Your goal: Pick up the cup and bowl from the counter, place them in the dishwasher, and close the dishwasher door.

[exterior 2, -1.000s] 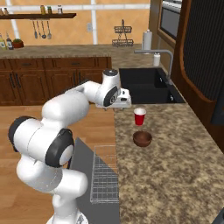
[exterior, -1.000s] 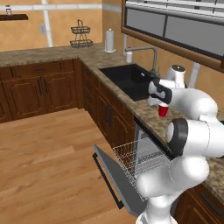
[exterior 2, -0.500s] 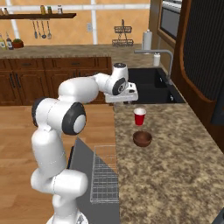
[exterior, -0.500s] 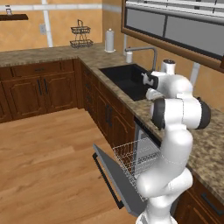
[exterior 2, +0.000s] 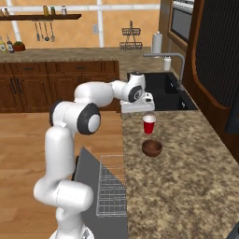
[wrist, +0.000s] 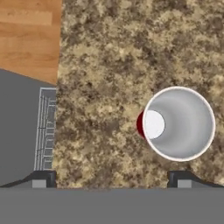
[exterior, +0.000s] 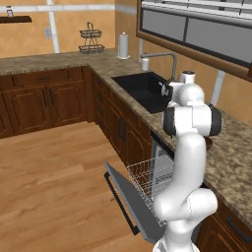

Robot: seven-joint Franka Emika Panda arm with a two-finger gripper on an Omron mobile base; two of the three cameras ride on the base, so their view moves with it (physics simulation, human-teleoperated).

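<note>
The red cup stands upright on the granite counter, with the dark-brown bowl just in front of it. My gripper hovers above the counter's edge, slightly left of and behind the cup, pointing down. In the hand view the cup is seen from above, white inside, up and to the right of the open gripper, nearly in line with the right fingertip. Nothing is between the fingers. The dishwasher door hangs open with the white wire rack pulled out over it.
The black sink with its faucet and a white canister lies beyond the cup. Dark wooden cabinets line the far wall. The open door and rack jut over the wood floor.
The hand has moved right, from over the floor side to above the counter edge near the cup, while the elbow swung up. Jaws stayed open; cup and bowl have not moved.
</note>
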